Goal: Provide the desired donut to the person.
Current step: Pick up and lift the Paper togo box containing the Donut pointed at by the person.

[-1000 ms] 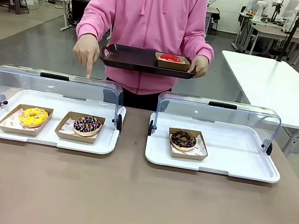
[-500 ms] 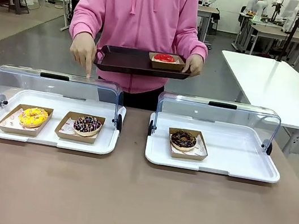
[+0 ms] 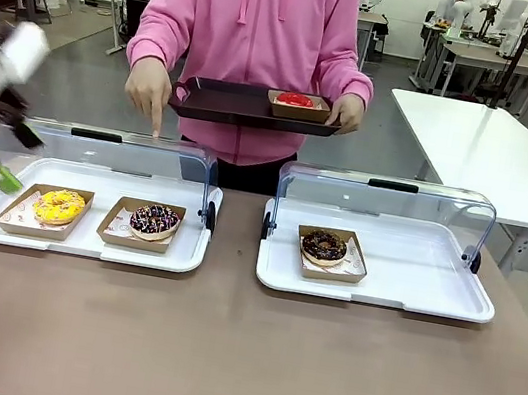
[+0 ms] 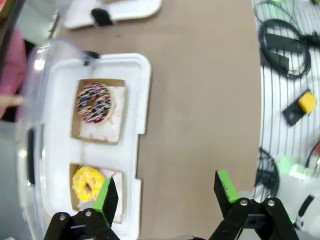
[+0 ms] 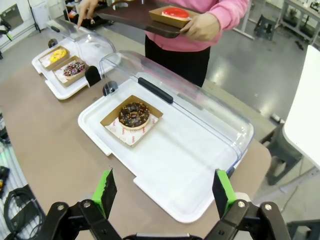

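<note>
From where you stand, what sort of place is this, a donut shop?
Probably a lab staged as a donut counter, not a shop. Donuts sit in clear-lidded display cases on a plain table, a person holds a dark tray, and behind stand worktables on an open grey floor.

Left gripper (image 4: 166, 190) hangs at the left, jaws spread wide and empty; right gripper (image 5: 165, 192), likewise spread, sits far right.

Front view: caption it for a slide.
Person points at the left display case; open left gripper hovers beside its yellow donut.
</note>
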### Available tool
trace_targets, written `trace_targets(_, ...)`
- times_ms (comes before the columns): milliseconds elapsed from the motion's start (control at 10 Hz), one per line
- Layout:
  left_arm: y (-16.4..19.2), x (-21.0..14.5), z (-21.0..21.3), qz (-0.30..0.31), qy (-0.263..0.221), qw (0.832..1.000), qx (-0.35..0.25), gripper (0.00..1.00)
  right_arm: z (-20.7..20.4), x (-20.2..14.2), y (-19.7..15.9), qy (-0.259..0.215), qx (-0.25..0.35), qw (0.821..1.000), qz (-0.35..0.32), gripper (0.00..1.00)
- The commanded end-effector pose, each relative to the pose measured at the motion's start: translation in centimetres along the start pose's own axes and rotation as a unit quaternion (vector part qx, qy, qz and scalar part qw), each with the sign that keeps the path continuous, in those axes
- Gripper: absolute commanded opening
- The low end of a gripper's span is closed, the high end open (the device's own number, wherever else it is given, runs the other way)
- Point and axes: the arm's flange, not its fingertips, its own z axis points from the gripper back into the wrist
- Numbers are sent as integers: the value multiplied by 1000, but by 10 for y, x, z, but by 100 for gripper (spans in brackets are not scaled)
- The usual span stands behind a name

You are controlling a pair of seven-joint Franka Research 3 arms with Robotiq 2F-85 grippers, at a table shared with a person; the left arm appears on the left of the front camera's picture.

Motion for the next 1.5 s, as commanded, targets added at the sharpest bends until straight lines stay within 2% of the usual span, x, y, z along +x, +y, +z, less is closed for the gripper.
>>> trace_targets(0, 48, 7, -46, -122, 48, 991, 3, 100, 0, -1, 2, 8, -4, 1000, -6, 100)
trace_targets(200, 69, 20, -95, -158, 45, 986, 4, 100, 0, -1, 2, 8, -4, 1000, -6, 100)
trace_targets(300, 75, 19, -115, -164, 68, 984, 16, 100, 0, -1, 2, 8, -4, 1000, -6, 100)
trace_targets(400, 81, 16, -132, -166, 76, 983, 2, 100, 0, -1, 2, 8, -4, 1000, -6, 100)
trace_targets(600, 79, 14, -149, -118, 99, 988, -14, 100, 0, -1, 2, 8, -4, 1000, -6, 100)
trace_targets(900, 82, 11, -178, -98, 111, 988, -32, 100, 0, -1, 2, 8, -4, 1000, -6, 100)
trace_targets(1200, 90, 0, -194, -73, 129, 989, -19, 100, 0, -1, 2, 8, -4, 1000, -6, 100)
trace_targets(1400, 95, -3, -201, -65, 118, 991, -15, 100, 0, -1, 2, 8, -4, 1000, -6, 100)
